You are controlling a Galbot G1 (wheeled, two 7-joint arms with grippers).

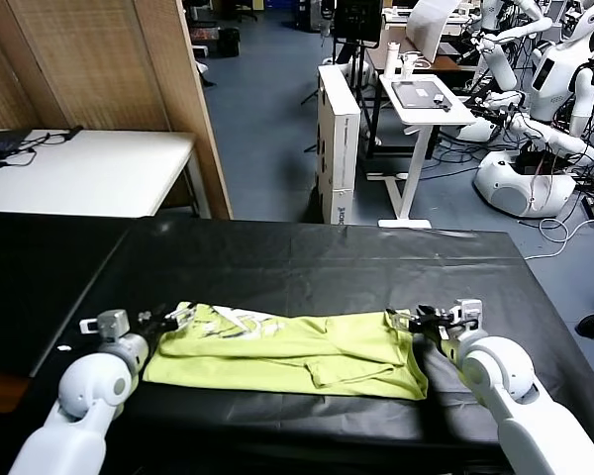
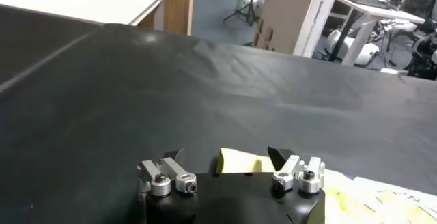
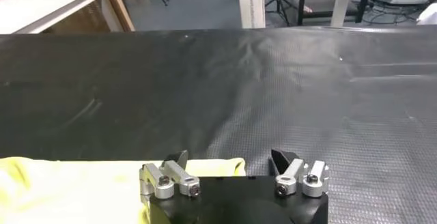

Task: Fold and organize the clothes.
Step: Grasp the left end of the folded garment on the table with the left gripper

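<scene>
**Two open claws poised at either end of a half-folded green T-shirt**

A lime yellow-green T-shirt (image 1: 297, 352) lies on a black-covered table (image 1: 307, 262), near the front edge closest to the robot. It is bunched into a long, low band, with its long axis running side to side across the table. A paler patch with markings shows toward its left end, and a folded flap sits near the right.

The left gripper (image 1: 174, 319) rests low at the shirt's left end, jaws spread open and holding nothing; from its wrist camera a corner of green cloth (image 2: 240, 161) sits right between the fingertips. The right gripper (image 1: 412, 320) sits at the opposite end, just as low, jaws also open and empty, with the shirt's edge (image 3: 102, 184) lying under and beside its fingers.

Each arm is nearest its own end of the shirt, so neither has an advantage. The band stretches between the two claws, which face inward along it. A pinch on both ends at once looks like the likely next move.
</scene>
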